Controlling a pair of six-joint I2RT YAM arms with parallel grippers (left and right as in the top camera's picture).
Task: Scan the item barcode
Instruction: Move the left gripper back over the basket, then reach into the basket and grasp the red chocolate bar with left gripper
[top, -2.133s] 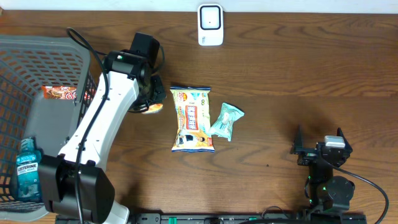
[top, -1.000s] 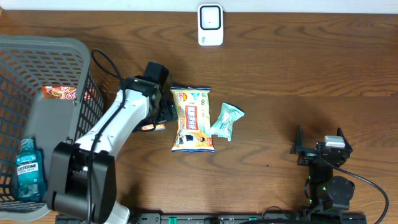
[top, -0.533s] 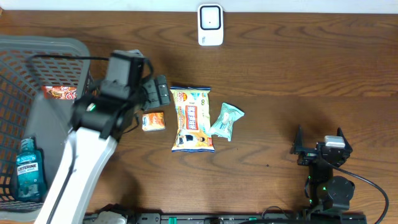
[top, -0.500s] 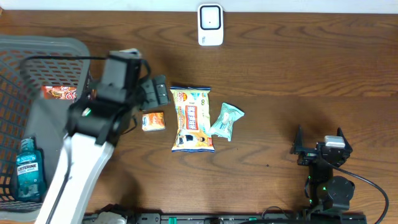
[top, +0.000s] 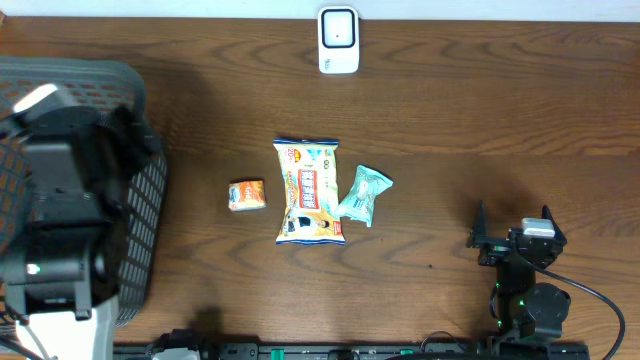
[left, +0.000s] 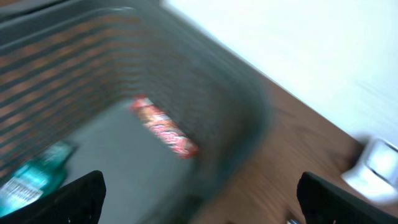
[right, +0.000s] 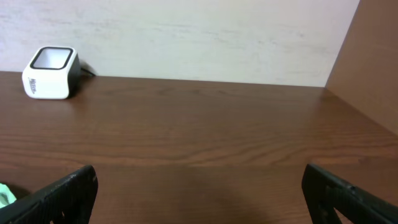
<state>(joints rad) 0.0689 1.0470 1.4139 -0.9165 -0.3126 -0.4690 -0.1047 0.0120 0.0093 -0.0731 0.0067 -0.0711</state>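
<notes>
No item is at the scanner (top: 338, 40) right now. An orange packet (top: 247, 194), a snack bag (top: 309, 192) and a teal pouch (top: 363, 193) lie mid-bench (top: 480, 120), well short of it, with bag and pouch touching. In the basket (top: 148, 215) lie a red packet (left: 163, 127) and a bottle (left: 34, 177). The left gripper (left: 199, 186) hangs above the basket, jaws wide and empty. The right gripper (right: 199, 180) sits near the front edge, likewise spread and empty. My read: a pick from the basket comes next, then the scan.

no legible text, snack bag (top: 309, 192) print unreadable
</notes>
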